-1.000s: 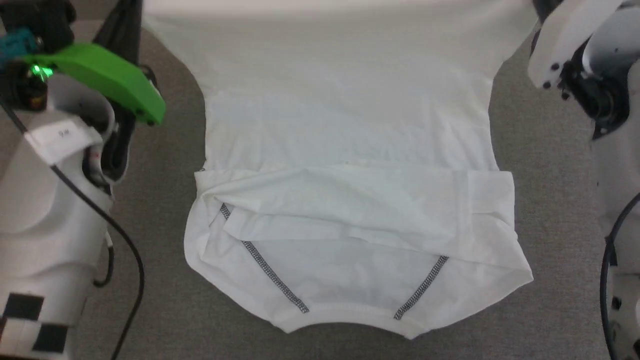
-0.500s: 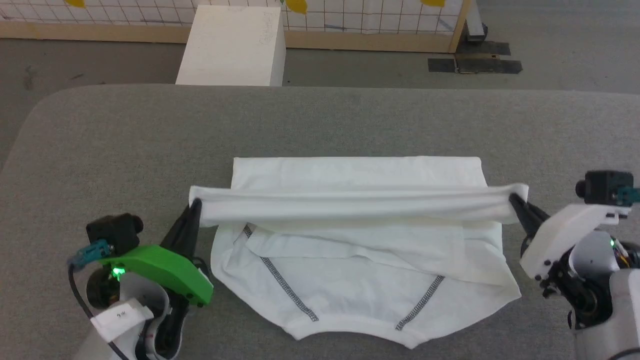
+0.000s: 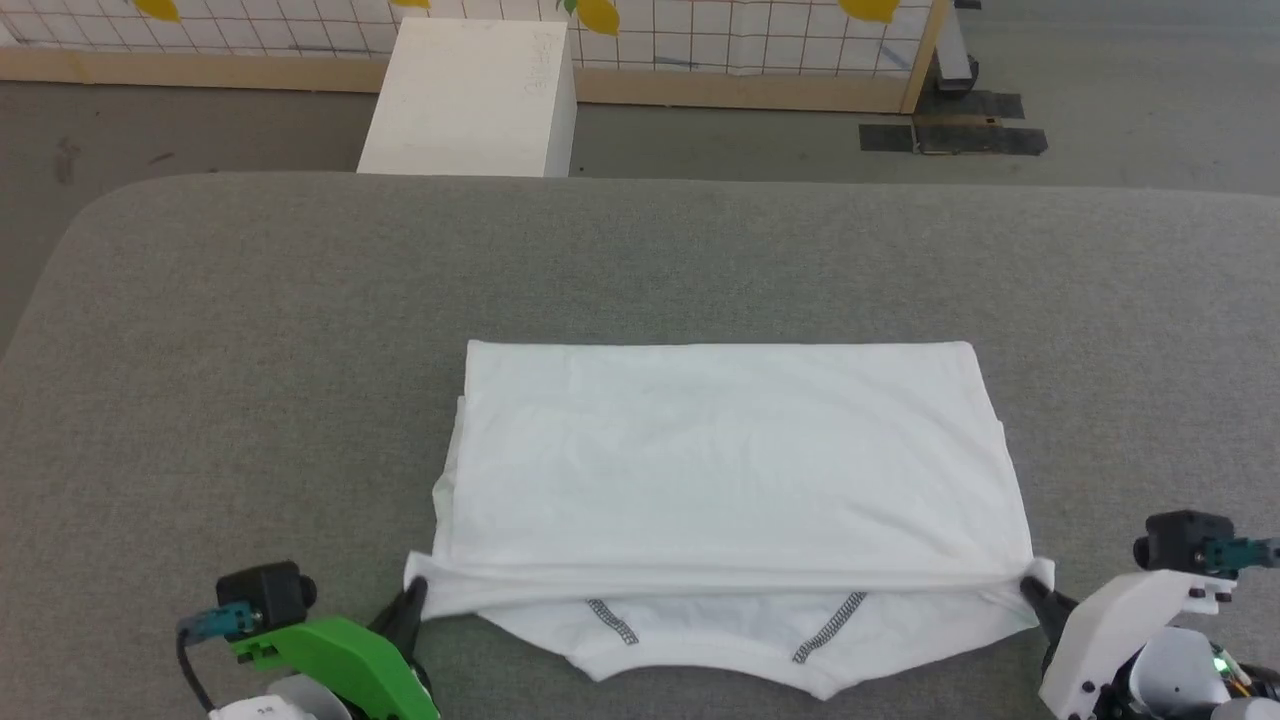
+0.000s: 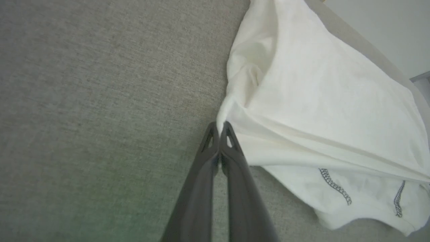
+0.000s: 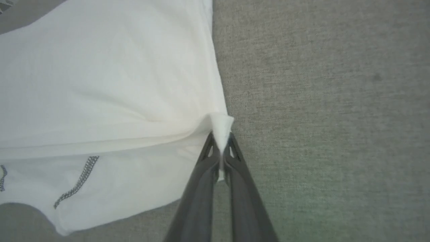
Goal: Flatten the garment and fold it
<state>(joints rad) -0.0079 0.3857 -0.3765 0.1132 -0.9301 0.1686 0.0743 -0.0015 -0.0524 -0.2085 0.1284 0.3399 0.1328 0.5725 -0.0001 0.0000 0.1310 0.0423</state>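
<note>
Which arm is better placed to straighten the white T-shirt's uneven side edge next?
Probably left: the thin white dark-seamed T-shirt shows lower layers sticking out along its left edge, beyond the left arm's fingers pinching that corner. The right arm's fingers pinch the opposite corner.

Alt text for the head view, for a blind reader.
A white T-shirt lies folded on a grey table, the left gripper and right gripper each shut on a near corner. A white box stands beyond the table.

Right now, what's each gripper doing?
Left gripper: shut on the near left corner of the garment.
Right gripper: shut on the garment's near right corner.
</note>
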